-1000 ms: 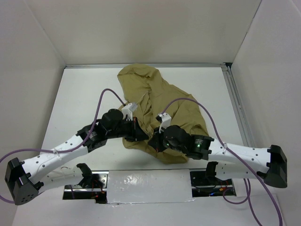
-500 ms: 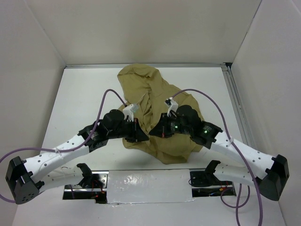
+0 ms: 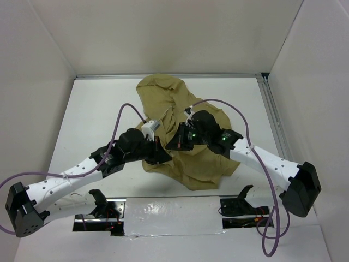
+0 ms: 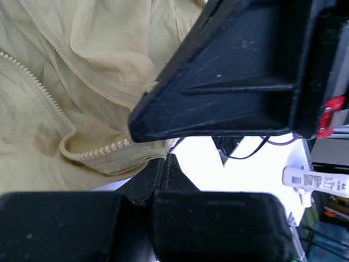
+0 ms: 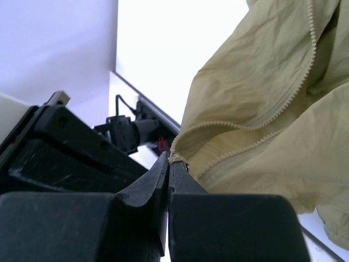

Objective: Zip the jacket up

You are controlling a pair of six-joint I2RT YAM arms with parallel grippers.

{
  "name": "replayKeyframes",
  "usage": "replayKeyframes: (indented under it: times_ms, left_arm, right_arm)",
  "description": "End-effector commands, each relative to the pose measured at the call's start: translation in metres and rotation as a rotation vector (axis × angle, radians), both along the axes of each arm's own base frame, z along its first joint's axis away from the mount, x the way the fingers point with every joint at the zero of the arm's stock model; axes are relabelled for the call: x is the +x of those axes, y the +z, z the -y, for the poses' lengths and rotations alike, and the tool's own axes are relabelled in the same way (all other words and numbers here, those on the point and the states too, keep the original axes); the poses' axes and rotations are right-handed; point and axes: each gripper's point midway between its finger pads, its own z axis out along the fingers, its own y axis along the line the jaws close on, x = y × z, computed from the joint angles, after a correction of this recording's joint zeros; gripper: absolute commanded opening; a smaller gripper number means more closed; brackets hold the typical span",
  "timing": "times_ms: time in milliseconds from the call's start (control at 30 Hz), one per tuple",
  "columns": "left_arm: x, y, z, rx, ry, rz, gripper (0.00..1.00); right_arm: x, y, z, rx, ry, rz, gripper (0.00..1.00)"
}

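Your jacket (image 3: 203, 164) lies crumpled on the white table (image 3: 98, 114). It sits mid-width and reaches from the far edge toward the near one. It is not spread flat: there are folds throughout, and open zipper edges run through the heap.

Your left gripper (image 3: 159, 156) sits raised at the jacket's near-left edge, jaws pressed together. In the left wrist view, a hem corner carrying zipper teeth (image 4: 101, 149) curls in between the tips, so you are pinching the jacket there. One more line of teeth runs up and left across the cloth.

Your right gripper (image 3: 174, 144) is just beside the left one, a little farther in, over the middle of the jacket. Its jaws are closed tight. In the right wrist view, a small tan bit at the zipper's end is nipped at the very tips. You cannot tell whether it is slider, tab or plain cloth. Cloth hangs from that pinch, raised off the table, with teeth looping away to the right.

The two grippers are close together, but you cannot judge whether they touch.
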Motion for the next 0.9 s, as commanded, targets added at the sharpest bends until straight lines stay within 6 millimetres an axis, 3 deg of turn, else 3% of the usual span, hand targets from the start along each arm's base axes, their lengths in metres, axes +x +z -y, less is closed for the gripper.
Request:
replayKeyframes:
  times_ms: [0, 167, 300, 367, 433, 467, 500, 567, 600, 633, 700, 733, 767, 800, 833, 867]
  left_arm:
    - [-0.06, -0.024, -0.008, 0.06, -0.228, -0.138, 0.0]
    - [-0.082, -0.015, -0.009, 0.024, -0.377, -0.107, 0.0]
    - [-0.083, -0.012, -0.017, 0.041, -0.37, -0.068, 0.0]
    - [-0.087, 0.003, -0.017, 0.001, -0.409, -0.013, 0.0]
    - [-0.089, 0.017, -0.019, -0.025, -0.425, 0.04, 0.0]
    - [-0.089, 0.026, -0.021, -0.035, -0.421, 0.059, 0.0]
    - [-0.087, 0.029, -0.022, -0.031, -0.406, 0.068, 0.0]
    - [-0.09, 0.033, -0.027, -0.033, -0.4, 0.073, 0.0]
    - [-0.089, 0.032, -0.028, -0.028, -0.391, 0.071, 0.0]
    - [-0.088, 0.03, -0.029, -0.023, -0.375, 0.061, 0.0]
    - [-0.087, 0.02, -0.032, 0.002, -0.353, 0.032, 0.0]
    - [-0.089, 0.015, -0.032, 0.009, -0.35, 0.004, 0.0]
    - [-0.091, 0.006, -0.032, 0.013, -0.355, -0.018, 0.0]
    - [-0.095, 0.001, -0.031, 0.008, -0.371, -0.036, 0.0]
    - [-0.101, -0.003, -0.03, -0.001, -0.393, -0.069, 0.0]
    - [-0.104, -0.013, -0.03, 0.001, -0.4, -0.094, 0.0]
  right_arm:
    - [0.073, 0.052, 0.009, 0.028, -0.279, 0.26, 0.0]
    - [0.104, 0.025, 0.022, -0.111, -0.451, 0.247, 0.0]
    - [0.099, 0.012, 0.009, -0.106, -0.387, 0.186, 0.0]
    - [0.107, 0.001, 0.012, -0.144, -0.408, 0.175, 0.0]
    - [0.124, -0.001, 0.019, -0.158, -0.444, 0.187, 0.0]
    - [0.135, -0.012, 0.022, -0.189, -0.459, 0.183, 0.0]
    - [0.157, 0.0, 0.032, -0.189, -0.511, 0.207, 0.0]
    - [0.189, -0.011, 0.041, -0.246, -0.548, 0.219, 0.0]
    - [0.206, -0.006, 0.046, -0.249, -0.581, 0.242, 0.0]
    - [0.233, 0.013, 0.057, -0.24, -0.639, 0.291, 0.0]
    - [0.28, 0.027, 0.063, -0.25, -0.682, 0.339, 0.0]
    - [0.309, 0.002, 0.079, -0.3, -0.714, 0.314, 0.0]
    - [0.327, 0.003, 0.088, -0.313, -0.741, 0.323, 0.0]
    - [0.354, 0.041, 0.094, -0.273, -0.781, 0.388, 0.0]
    - [0.383, 0.009, 0.114, -0.326, -0.813, 0.348, 0.0]
    - [0.396, 0.004, 0.125, -0.351, -0.833, 0.327, 0.0]
